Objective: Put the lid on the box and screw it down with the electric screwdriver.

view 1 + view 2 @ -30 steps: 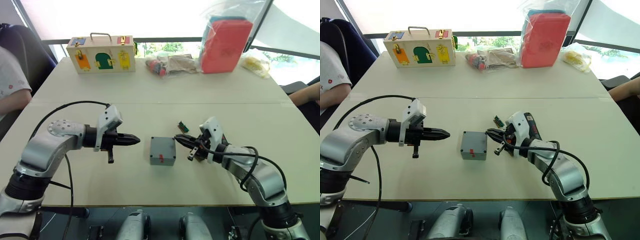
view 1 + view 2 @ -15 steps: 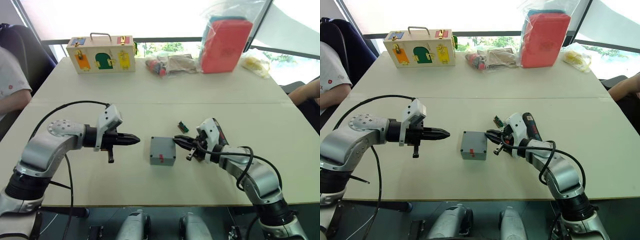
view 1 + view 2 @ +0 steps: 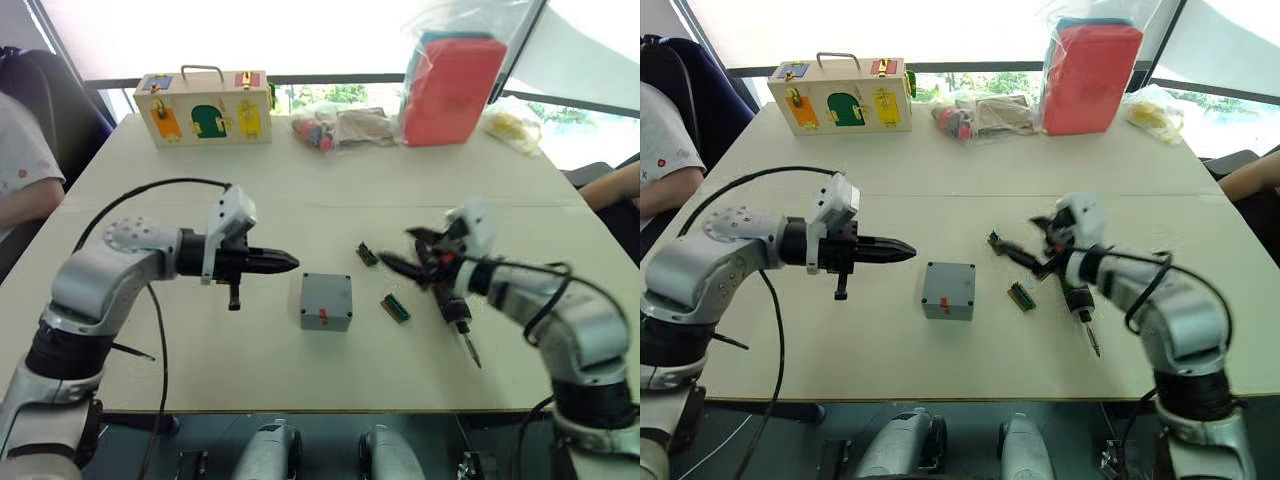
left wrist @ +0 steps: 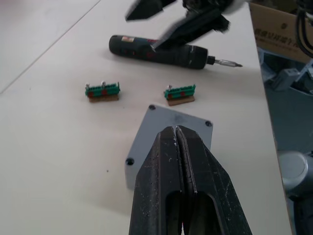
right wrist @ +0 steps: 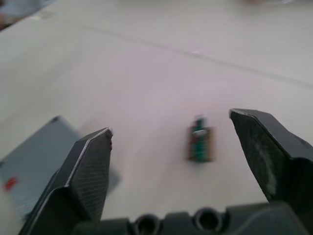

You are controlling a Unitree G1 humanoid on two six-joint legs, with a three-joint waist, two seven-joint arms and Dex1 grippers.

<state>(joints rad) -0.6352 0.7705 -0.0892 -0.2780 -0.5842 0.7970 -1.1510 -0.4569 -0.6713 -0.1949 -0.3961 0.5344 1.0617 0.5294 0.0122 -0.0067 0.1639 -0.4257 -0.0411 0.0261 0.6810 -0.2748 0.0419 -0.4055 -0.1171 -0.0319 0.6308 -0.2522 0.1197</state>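
beside the box, the electric screwdriver, right end effector agape

The small square grey plastic box sits mid-table with the flat grey lid on it. The slim black electric screwdriver lies flat to its right.

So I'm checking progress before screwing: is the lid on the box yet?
Yes. In the left wrist view the lid sits flat atop the box, its corner screw holes showing. Whether screws are in them: cannot tell.
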